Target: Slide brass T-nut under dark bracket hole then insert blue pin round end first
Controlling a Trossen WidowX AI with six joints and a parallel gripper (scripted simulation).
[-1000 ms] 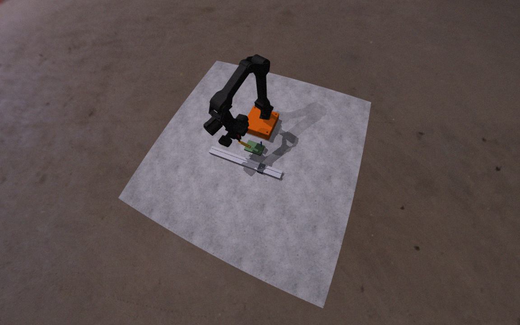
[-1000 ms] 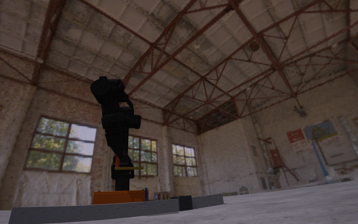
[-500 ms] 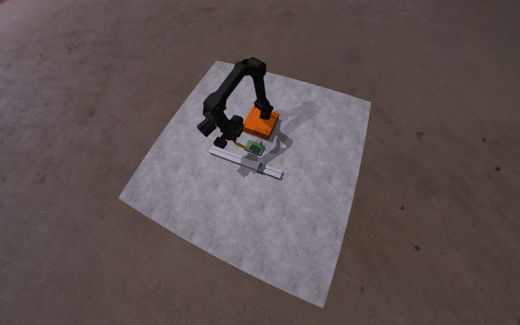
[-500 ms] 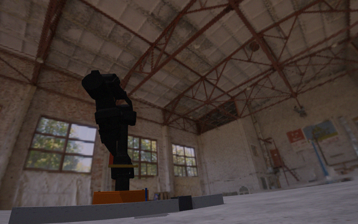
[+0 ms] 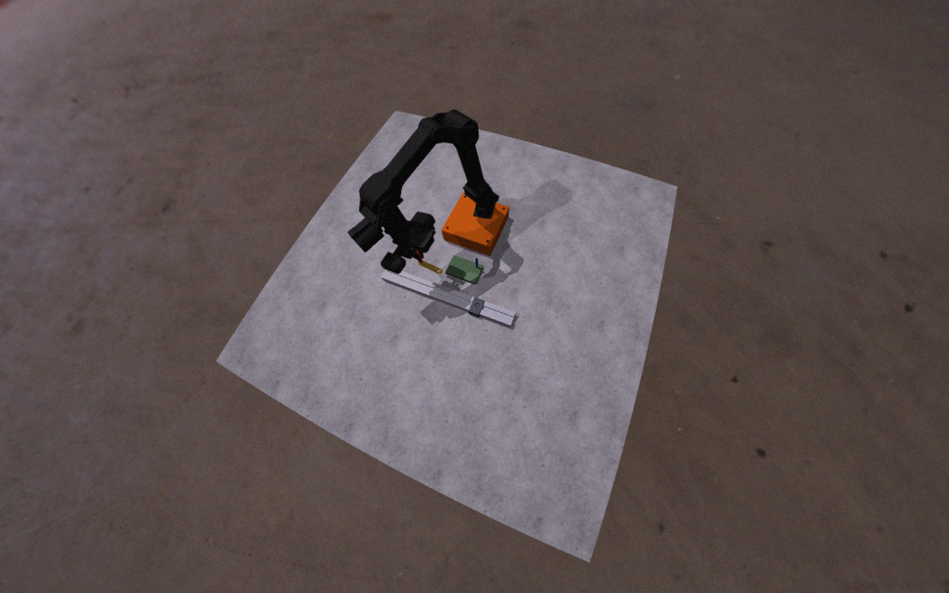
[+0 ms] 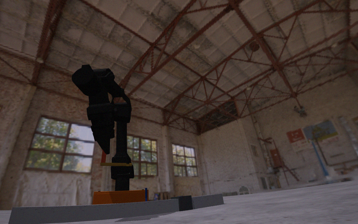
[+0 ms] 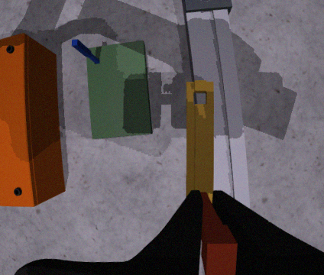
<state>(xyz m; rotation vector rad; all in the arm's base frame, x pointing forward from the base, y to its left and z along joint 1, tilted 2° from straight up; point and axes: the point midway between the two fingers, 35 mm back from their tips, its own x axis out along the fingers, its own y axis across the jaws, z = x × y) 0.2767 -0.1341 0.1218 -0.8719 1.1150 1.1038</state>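
And there's the brass T-nut (image 5: 430, 267) (image 6: 115, 164) (image 7: 200, 145), up in the air, long and level, its square hole at the end away from the fingers! Its orange handle (image 6: 103, 157) (image 7: 218, 229) rises from the other end, clenched between the fingers of the gripper (image 5: 417, 253) (image 6: 107, 153) (image 7: 205, 198). In the wrist view the nut overlaps one long edge of the aluminum rail (image 5: 418, 284) (image 6: 91, 213) (image 7: 228, 160); it looks to be above the rail, though the angle makes the gap hard to judge. So the nut is outside the slot!

Along the rail sits the dark bracket (image 5: 476, 305) (image 6: 185, 203) (image 7: 208, 5), straddling it, hole on top, beyond the nut's holed end. Beside the rail, on the arm's base side, lies the green tray (image 5: 463, 269) (image 7: 118, 95), with the blue pin (image 5: 476, 262) (image 6: 146, 194) (image 7: 85, 51) standing up at one corner. Farther back, the orange base (image 5: 463, 234) (image 6: 102, 197) (image 7: 45, 153) carries the black arm (image 5: 405, 158) (image 6: 99, 117). The bracket stands across the slot, the tray off to the side.
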